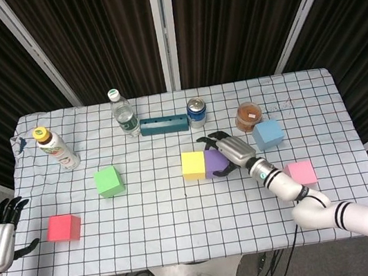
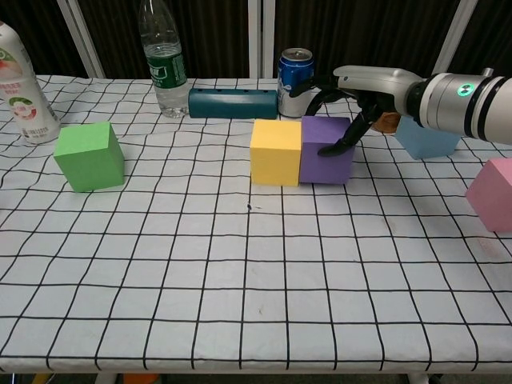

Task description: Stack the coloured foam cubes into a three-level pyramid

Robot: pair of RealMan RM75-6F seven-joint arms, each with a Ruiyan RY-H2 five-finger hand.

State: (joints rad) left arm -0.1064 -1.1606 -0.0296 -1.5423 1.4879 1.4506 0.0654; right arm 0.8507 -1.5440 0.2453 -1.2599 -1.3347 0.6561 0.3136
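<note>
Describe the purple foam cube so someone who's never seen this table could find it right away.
On the checked tablecloth, look near the middle, just in front of the blue drink can. Two foam cubes sit side by side there, touching: the yellow foam cube and the purple foam cube. It's the only purple one, with the robot's right hand on it.

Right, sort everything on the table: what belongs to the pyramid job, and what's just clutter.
For the job:
yellow cube
purple cube, with the right hand on it
green cube
red cube
blue cube
pink cube

Just lying about:
water bottle
drink bottle
soda can
teal block
brown jar
</note>
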